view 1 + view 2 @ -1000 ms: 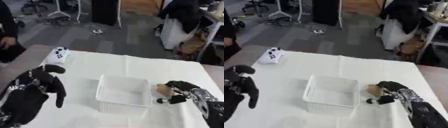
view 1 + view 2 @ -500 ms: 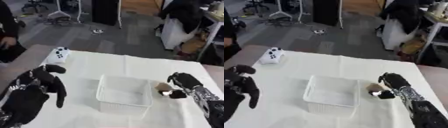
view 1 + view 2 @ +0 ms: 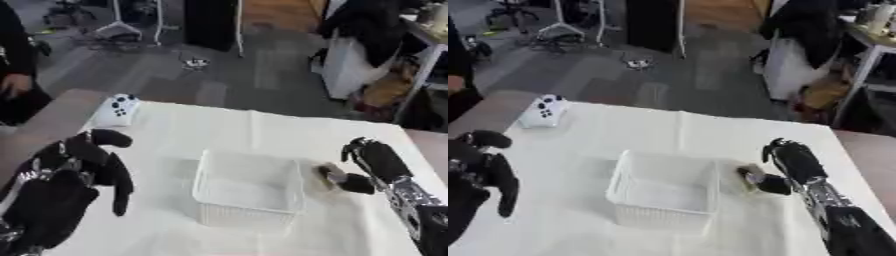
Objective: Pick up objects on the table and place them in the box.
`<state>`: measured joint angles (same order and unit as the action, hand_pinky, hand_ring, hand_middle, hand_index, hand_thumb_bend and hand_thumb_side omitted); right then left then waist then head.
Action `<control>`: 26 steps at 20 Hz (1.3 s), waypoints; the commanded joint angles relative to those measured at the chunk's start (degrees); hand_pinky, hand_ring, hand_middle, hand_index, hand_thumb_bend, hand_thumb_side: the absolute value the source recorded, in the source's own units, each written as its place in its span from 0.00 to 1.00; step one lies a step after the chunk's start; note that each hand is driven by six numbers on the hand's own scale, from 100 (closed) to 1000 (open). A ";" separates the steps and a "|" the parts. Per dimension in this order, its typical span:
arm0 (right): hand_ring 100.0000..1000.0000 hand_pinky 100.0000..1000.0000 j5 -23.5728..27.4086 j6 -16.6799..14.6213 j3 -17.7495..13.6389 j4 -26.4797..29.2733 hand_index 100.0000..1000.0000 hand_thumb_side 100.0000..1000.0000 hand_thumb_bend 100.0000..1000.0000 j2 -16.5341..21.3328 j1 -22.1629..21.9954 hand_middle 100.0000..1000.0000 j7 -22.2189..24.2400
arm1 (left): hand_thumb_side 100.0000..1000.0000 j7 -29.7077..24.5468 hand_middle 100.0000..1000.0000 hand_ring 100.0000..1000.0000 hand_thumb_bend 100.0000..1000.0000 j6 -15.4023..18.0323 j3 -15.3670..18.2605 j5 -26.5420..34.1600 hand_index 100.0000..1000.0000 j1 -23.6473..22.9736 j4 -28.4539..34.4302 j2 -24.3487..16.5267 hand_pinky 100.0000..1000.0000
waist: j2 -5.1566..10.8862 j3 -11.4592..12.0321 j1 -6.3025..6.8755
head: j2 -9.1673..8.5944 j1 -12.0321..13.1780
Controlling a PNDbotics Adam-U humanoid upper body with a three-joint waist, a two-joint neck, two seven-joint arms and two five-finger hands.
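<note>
A white mesh box [image 3: 249,192] stands in the middle of the white table [image 3: 262,130]. Just right of its right wall is a small brown object [image 3: 328,175], blurred. My right hand [image 3: 378,159] comes in from the lower right; its thumb reaches over that object, its curled fingers clear of it, at about the height of the box's rim. My left hand [image 3: 74,170] rests open at the lower left, fingers spread, apart from the box. A white game controller [image 3: 118,107] lies at the table's far left corner.
The table's far edge gives onto grey floor with chairs, stands and a dark cabinet. A person's hand [image 3: 13,85] shows at the left edge, off the table. Bare cloth lies in front of and behind the box.
My right hand has risen and turned more upright, its fingers clear of the brown object, which stays beside the box's right wall. The left hand has hardly moved.
</note>
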<state>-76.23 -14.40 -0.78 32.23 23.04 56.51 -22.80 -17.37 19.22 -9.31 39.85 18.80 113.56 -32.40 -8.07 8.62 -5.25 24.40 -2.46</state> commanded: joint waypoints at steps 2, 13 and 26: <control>0.54 0.36 0.24 1.99 -0.77 -0.95 0.73 1.00 0.62 1.69 0.81 0.63 3.64 | 0.83 -0.28 0.74 0.51 0.54 0.00 0.14 -0.27 0.70 0.58 1.03 -0.78 0.23 | 0.56 -0.09 0.46 | -0.58 0.37; 0.68 0.60 10.59 8.65 -1.66 -3.97 0.88 1.00 0.68 -0.76 0.05 0.79 13.24 | 0.83 -0.55 0.74 0.51 0.54 -0.21 -0.03 -0.04 0.70 1.06 1.03 -0.63 0.23 | 0.35 0.26 0.45 | -0.73 0.29; 0.70 0.61 14.53 2.53 -0.02 -2.84 0.90 1.00 0.73 -2.15 0.64 0.82 16.00 | 0.83 -0.75 0.73 0.51 0.54 -0.34 -0.05 0.51 0.70 1.69 1.03 -0.48 0.23 | 0.17 0.81 0.27 | -0.99 0.34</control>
<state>-61.21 -10.84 -1.15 28.41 20.62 55.73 -7.13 -17.95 18.87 -9.63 39.98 19.67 113.56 -32.39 -8.53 9.31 -5.29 24.31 -2.46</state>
